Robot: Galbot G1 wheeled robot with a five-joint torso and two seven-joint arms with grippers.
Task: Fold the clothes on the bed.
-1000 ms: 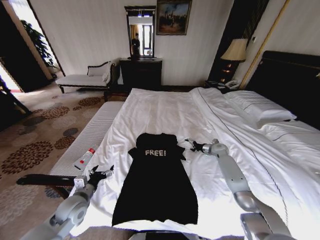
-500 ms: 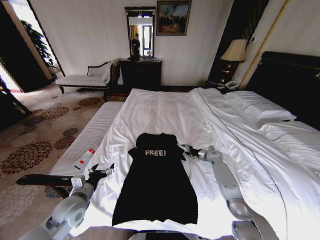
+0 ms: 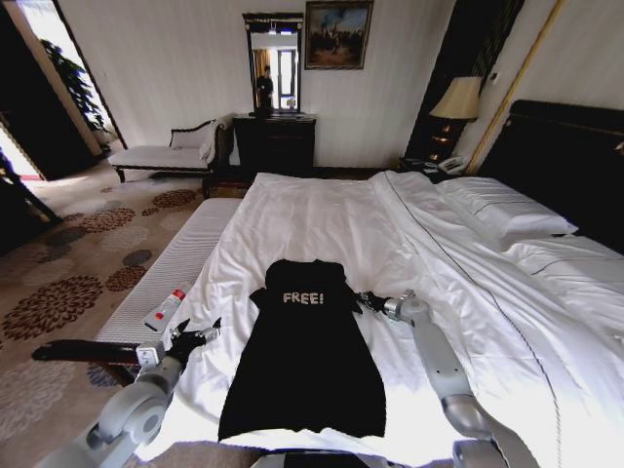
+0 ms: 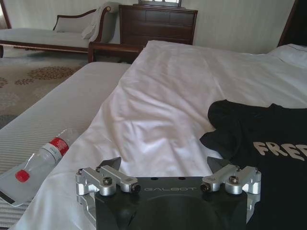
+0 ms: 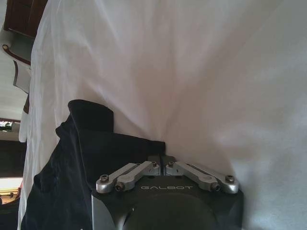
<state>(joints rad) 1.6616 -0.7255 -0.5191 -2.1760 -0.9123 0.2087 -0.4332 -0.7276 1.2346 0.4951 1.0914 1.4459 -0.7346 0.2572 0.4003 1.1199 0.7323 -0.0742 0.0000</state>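
Observation:
The clothes [image 3: 304,351], a black short-sleeved garment with white "FREE!" lettering, lie flat on the white bed [image 3: 322,214], neck toward the far side. My right gripper [image 3: 363,301] is at the garment's right sleeve. In the right wrist view its fingertips [image 5: 160,160] are pressed together at the edge of that black sleeve [image 5: 120,143]. My left gripper [image 3: 200,334] hovers open over the bed's left edge, apart from the left sleeve [image 4: 225,134]. The left wrist view shows the left gripper [image 4: 165,165] with its jaws spread wide and nothing between them.
A white-cushioned bench [image 3: 180,263] runs along the bed's left side with a plastic bottle [image 3: 168,307] on it. Pillows [image 3: 507,210] and the dark headboard [image 3: 575,146] are at the right. A chaise [image 3: 161,151], dresser [image 3: 275,141] and lamp [image 3: 458,97] stand at the far wall.
My right gripper has moved left and nearer to me, from the bare sheet onto the garment's right sleeve, and its fingers have closed. The left arm has hardly moved.

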